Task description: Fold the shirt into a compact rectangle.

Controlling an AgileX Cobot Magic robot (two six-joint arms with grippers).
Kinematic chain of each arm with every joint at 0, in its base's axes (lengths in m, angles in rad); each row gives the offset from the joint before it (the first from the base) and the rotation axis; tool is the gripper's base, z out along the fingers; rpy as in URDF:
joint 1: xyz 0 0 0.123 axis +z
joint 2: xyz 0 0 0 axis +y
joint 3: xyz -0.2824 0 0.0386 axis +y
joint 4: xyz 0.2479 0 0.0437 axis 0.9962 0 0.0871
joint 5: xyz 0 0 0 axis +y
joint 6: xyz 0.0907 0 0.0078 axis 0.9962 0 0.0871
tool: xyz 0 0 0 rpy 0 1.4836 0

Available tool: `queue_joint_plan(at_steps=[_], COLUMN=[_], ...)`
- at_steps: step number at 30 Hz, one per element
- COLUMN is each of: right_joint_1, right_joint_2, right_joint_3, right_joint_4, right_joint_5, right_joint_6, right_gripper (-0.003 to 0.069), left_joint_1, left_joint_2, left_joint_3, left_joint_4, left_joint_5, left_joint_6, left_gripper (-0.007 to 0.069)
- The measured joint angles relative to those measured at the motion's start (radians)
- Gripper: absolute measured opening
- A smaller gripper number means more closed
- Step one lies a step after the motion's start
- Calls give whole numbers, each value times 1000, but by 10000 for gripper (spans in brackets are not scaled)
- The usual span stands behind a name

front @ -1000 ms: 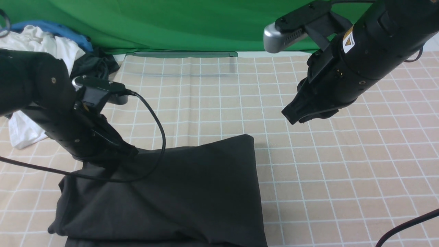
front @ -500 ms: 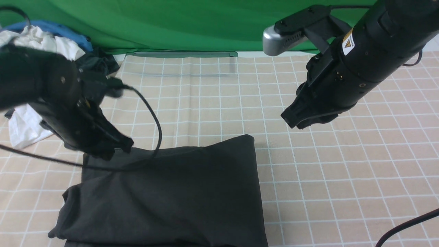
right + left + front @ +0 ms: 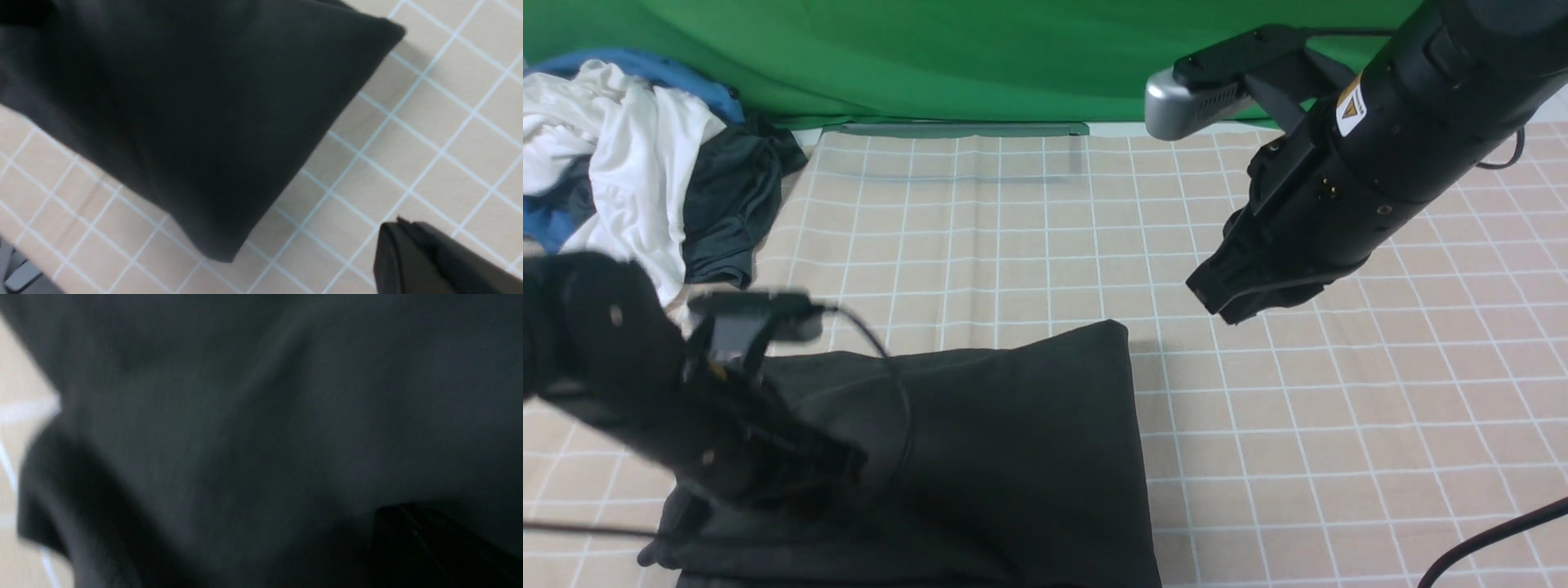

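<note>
Two arms worked over one black shirt point(image 3: 1013, 441), which lay folded into a thick, roughly rectangular bundle on the checked cloth point(image 3: 1339, 425) at the near middle of the table, its far right corner neat and its near left edge still bulging in loose layers. Left gripper point(image 3: 837, 469) hung low over that untidy near left part, blurred in the front view; its fingers were drawn together, and whether any fabric was pinched between them could not be told, since the left wrist view showed only smeared dark cloth close to the lens. Right gripper point(image 3: 1217, 298) hovered clear of the garment, above bare cloth just beyond the bundle's far right corner, fingers pressed together on nothing.

Judging by the shape, the folding looked nearly done, with tidying of the left side the step in hand. Doing it well would call for a low, flat press or a short tuck inward along the bulging edge (never a lift, which could spill the layers), while the right side stayed undisturbed. A heap of other clothes point(image 3: 645, 163), white, blue and dark, sat at the far left, well apart from the bundle.
</note>
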Motion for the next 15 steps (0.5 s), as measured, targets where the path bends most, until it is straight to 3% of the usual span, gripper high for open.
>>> queue_joint_plan(at_steps=[5,9,15], right_joint_1=[0,0,0], right_joint_2=[3,3,3], right_joint_3=[0,0,0], right_joint_4=[17,18,20], right_joint_5=[15,34,36], right_joint_6=[-15,-26,-42], right_gripper=[37,37,37], left_joint_1=[0,0,-5], left_joint_2=[-2,-23,-62], left_joint_3=[39,-13,-90], left_joint_4=[39,30,-225], left_joint_5=[-6,76,110], left_joint_6=[-50,-51,81], left_gripper=[15,15,17])
